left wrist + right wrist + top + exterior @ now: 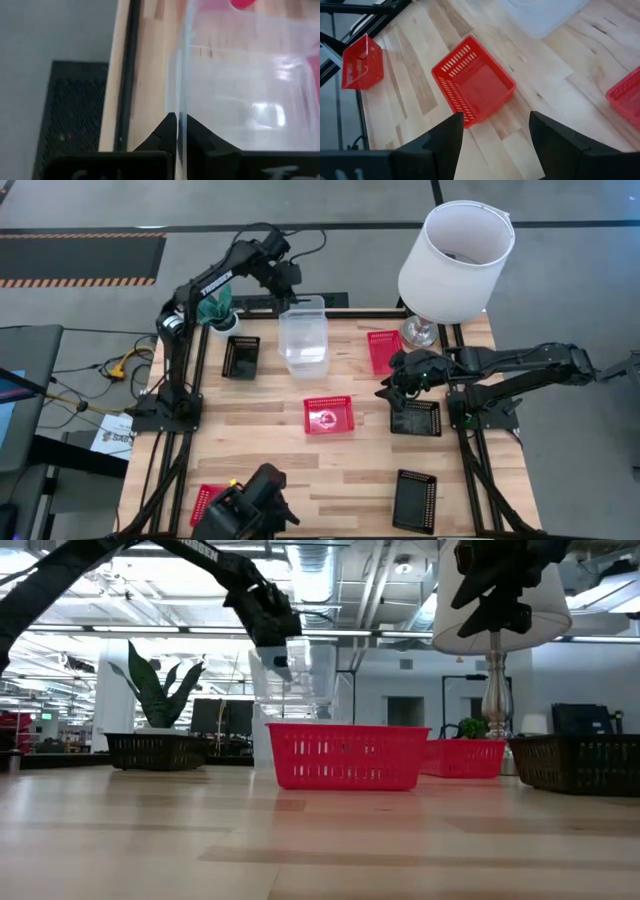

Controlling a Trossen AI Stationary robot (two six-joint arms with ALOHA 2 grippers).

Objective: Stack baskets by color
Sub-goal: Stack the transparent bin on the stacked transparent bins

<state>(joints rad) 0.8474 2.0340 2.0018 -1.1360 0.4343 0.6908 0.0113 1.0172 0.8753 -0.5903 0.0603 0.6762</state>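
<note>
Nearest the high camera, a dark jointed device [250,505] at the table's near edge covers part of a red basket [208,502], so only one end of that basket shows. Wooden table [340,465], pale planks on a black frame, grey floor around it; the low view looks into a large room with ceiling lights and a leafy plant [155,690]. A white lampshade [455,260] on a metal foot stands at the far right corner. The left gripper [293,302] is clenched on the rim of a clear basket [304,330], held off the table above a second clear basket [305,363] at the far middle; the wall pinched between the fingers shows in the left wrist view; whether a third clear one sits nested there I cannot tell. The right gripper [388,390] hangs with fingers spread and empty, over the table, near a black basket [415,418]. Other baskets, all apparently empty: red at centre [328,415], red by the lamp [383,350], black at far left [241,357], black at near right [415,500].
</note>
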